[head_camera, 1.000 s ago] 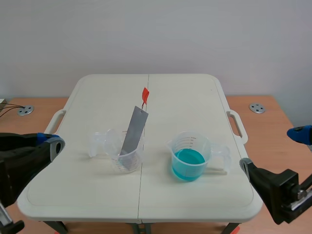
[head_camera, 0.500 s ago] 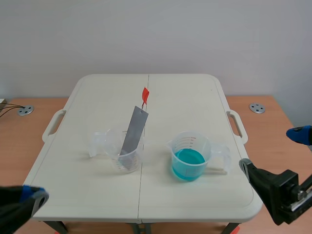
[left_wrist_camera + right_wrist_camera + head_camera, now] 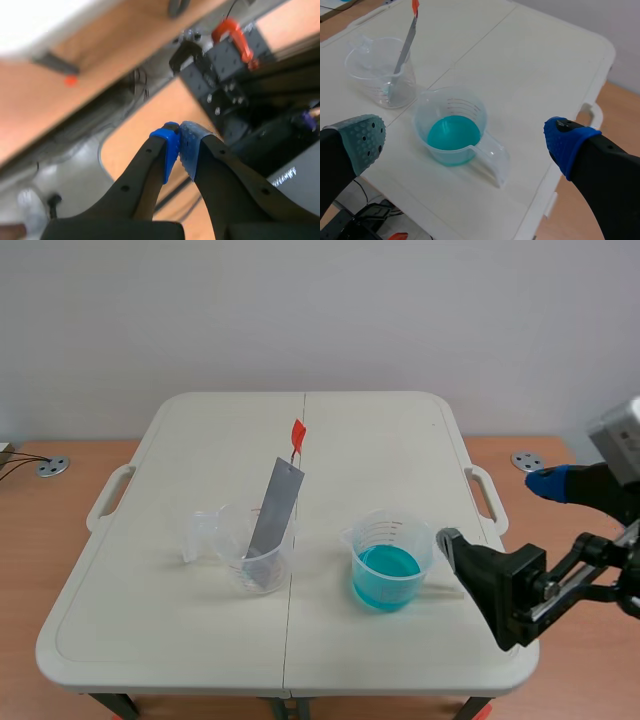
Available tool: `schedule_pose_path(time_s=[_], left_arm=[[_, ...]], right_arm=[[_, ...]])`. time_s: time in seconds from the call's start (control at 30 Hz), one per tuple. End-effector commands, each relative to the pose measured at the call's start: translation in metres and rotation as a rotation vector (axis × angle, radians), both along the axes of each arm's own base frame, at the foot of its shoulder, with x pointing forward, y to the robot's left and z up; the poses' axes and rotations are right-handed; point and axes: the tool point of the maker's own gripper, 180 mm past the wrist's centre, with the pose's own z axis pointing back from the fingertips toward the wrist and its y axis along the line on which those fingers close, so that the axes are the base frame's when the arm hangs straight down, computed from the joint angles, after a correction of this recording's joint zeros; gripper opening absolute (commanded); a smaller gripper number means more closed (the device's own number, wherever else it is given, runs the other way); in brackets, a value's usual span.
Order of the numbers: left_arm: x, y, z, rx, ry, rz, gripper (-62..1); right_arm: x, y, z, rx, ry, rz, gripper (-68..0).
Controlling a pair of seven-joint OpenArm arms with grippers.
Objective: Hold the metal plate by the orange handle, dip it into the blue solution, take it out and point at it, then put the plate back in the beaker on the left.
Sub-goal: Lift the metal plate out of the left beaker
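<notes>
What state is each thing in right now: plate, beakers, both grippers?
metal plate: leaning in the left beaker, not held
orange handle: at the plate's top, free
left beaker: upright, holding the plate
right beaker: upright, partly filled with blue solution
left gripper: shut, empty
right gripper: open, empty, near the right beaker

You have the metal plate, a long flat grey strip, standing in the left beaker. Lower end at the bottom, top leaning right, over the rim. Orange handle sticks up from its top end, well above the beaker. Left beaker clear, upright, grip pointing left. To its right, apart, note the right beaker: clear, upright, red graduations, grip pointing right. Blue solution fills its lower part.
</notes>
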Motion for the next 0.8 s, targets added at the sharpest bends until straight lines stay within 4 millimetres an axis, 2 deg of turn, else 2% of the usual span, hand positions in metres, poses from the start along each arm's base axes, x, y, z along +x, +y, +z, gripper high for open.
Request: schedule_pose_path(time_s=[0.0,0.33,0.57,0.77], left_arm=[[-0.001,-0.001,-0.001,-0.013,0.003,0.013,-59.3],[-0.038,0.025,-0.030,0.030,0.120,0.062,-59.3],[-0.066,0.024,-0.053,0.017,0.219,0.068,-59.2],[-0.081,0.026,-0.072,0.018,0.275,0.082,-59.2]], right_arm=[[0.007,0.003,0.007,0.023,-0.032,0.004,-1.2],[0.030,0.032,0.003,0.069,-0.052,0.069,-1.2],[0.047,0.054,0.001,0.137,-0.056,0.087,-1.2],[0.065,0.072,0.008,0.185,-0.078,0.096,-1.2]])
